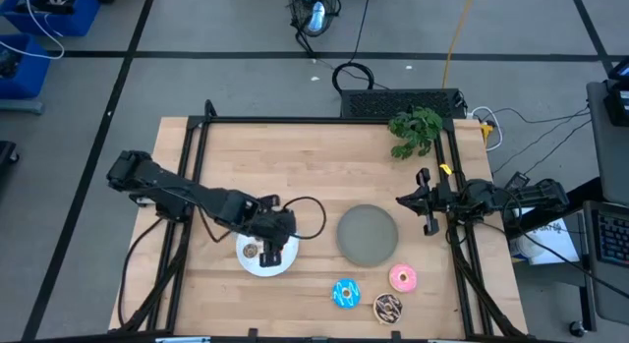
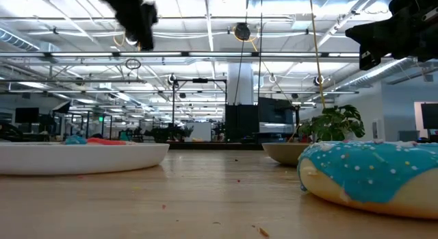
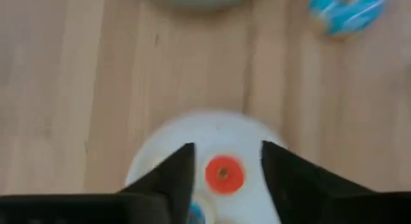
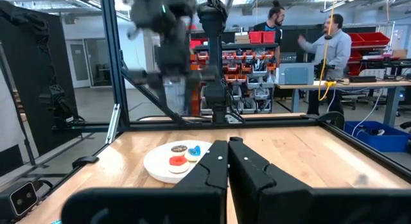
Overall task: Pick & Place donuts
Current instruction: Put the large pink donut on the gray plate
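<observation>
My left gripper (image 3: 225, 153) is open and hangs above the white plate (image 1: 282, 267), clear of it in the low view (image 2: 137, 20). Its fingers stand on either side of the tiny red donut (image 3: 223, 174), which lies on the plate. Tiny brown (image 4: 179, 148) and blue (image 4: 194, 150) donuts lie on the plate beside the red one (image 4: 176, 161). The larger blue (image 1: 346, 293), pink (image 1: 402, 277) and brown sprinkled (image 1: 387, 306) donuts lie on the table near its near edge. My right gripper (image 4: 228, 153) is shut and waits at the table's right edge (image 1: 428, 210).
The round grey plate (image 1: 369, 235) sits between the white plate and my right arm. A green plant (image 1: 415, 130) stands at the far right corner. A black frame (image 1: 187, 156) borders the table. Two people (image 4: 302, 44) stand in the room beyond the table.
</observation>
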Controlling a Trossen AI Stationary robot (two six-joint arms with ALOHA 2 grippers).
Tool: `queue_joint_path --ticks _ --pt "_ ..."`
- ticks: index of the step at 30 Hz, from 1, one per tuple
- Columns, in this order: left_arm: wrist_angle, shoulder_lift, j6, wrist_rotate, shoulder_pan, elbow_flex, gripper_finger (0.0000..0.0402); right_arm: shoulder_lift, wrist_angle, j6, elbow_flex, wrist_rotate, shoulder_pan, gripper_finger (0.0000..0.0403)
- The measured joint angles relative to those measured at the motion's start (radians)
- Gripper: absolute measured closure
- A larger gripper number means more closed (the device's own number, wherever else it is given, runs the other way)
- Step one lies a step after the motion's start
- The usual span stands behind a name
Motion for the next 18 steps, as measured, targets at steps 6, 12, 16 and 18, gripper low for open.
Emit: queue_joint_path --ticks 6,12,16,18 --pt "-0.048 -0.043 0.072 -0.042 0.028 0.172 0.0382 0.0 -0.001 -0.003 0.0 0.0 0.0 0.0403" --pt "-0.087 -0.156 0.138 -0.203 0.019 0.211 0.0392 0.0 0.0 -0.005 0.0 0.0 0.0 0.0403" --pt "-0.06 -0.284 0.196 -0.308 -0.029 0.169 0.0395 0.0 0.0 -0.005 0.0 0.0 0.0 0.0403" --pt "0.027 -0.362 0.238 -0.326 -0.05 0.098 0.0393 0.0 0.003 -0.005 0.0 0.0 0.0 0.0403"
